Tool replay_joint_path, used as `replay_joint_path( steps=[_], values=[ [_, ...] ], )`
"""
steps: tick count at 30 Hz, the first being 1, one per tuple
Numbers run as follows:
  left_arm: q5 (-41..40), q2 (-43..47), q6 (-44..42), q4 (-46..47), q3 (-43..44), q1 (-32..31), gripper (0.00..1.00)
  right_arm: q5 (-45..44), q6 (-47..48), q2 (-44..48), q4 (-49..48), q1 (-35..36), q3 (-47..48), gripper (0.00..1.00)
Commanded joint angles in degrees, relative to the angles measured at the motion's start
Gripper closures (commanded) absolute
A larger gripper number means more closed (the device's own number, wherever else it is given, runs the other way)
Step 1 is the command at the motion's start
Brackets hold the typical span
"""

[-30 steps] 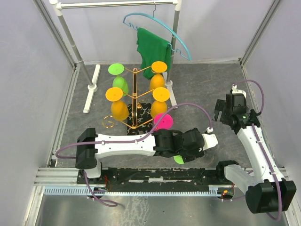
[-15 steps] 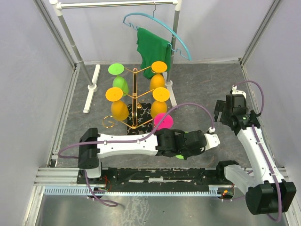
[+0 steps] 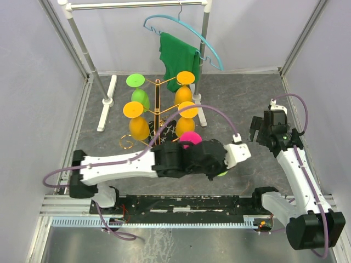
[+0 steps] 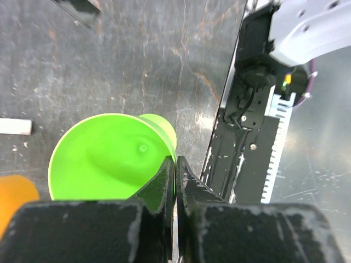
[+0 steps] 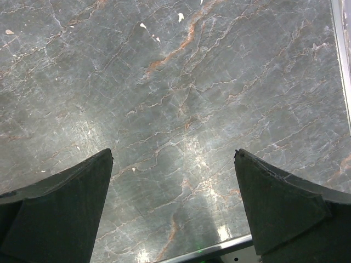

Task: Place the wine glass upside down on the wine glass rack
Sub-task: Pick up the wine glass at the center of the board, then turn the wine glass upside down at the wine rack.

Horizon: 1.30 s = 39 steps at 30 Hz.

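— Where is our wine glass [image 4: 109, 159]?
— We see it lime green, tilted and end-on, near the rack [image 3: 157, 109], at its 4 o'clock.
— And the rack?
— Upright: gold scroll arms, black veined base, with orange, green and pink glasses [image 3: 132, 109] hanging upside down.

Wine glass [image 4: 109, 159] before wine glass rack [image 3: 157, 109], right of it; clothes rail [image 3: 137, 5] behind rack.

Nothing can be read in any view. The gold wine glass rack [image 3: 157, 107], the green wine glass [image 4: 104, 159], the marbled worktop [image 5: 175, 82] and the black rail [image 3: 181, 203] at the arm bases show no legible word, label, brand mark or number.
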State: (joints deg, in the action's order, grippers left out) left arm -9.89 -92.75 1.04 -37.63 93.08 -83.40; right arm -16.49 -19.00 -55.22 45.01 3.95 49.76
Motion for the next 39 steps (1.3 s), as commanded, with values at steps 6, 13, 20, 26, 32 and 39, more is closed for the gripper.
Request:
replay_joint_path(
  steps=[6,13,20,26,32,39],
  values=[
    [0.0,20.0,-1.1,2.5,4.6,-0.2,0.97,1.6,-0.6,-1.3,-2.1,-0.9,0.5,0.00],
    [-13.5,29.8,-13.3,18.4,-3.0,-0.2,0.97,5.4,0.9,3.8,-2.2,-0.9,2.2,0.00],
    [-18.1,31.9,-32.7,48.9,-15.0,-0.1,0.97,15.5,1.6,10.9,-4.0,-0.9,6.3,0.00],
    [-21.7,27.8,-48.3,73.7,-23.7,-0.1,0.97,28.0,-6.8,13.1,-7.2,-0.9,13.4,0.03],
    [-21.4,22.7,-56.5,92.7,-28.8,0.9,0.97,39.5,-19.7,15.8,-18.0,-0.9,17.6,0.05],
    [-15.5,20.1,-52.3,110.5,-35.2,3.7,0.97,45.0,-51.2,18.2,-43.7,-0.9,9.5,0.08]
  ],
)
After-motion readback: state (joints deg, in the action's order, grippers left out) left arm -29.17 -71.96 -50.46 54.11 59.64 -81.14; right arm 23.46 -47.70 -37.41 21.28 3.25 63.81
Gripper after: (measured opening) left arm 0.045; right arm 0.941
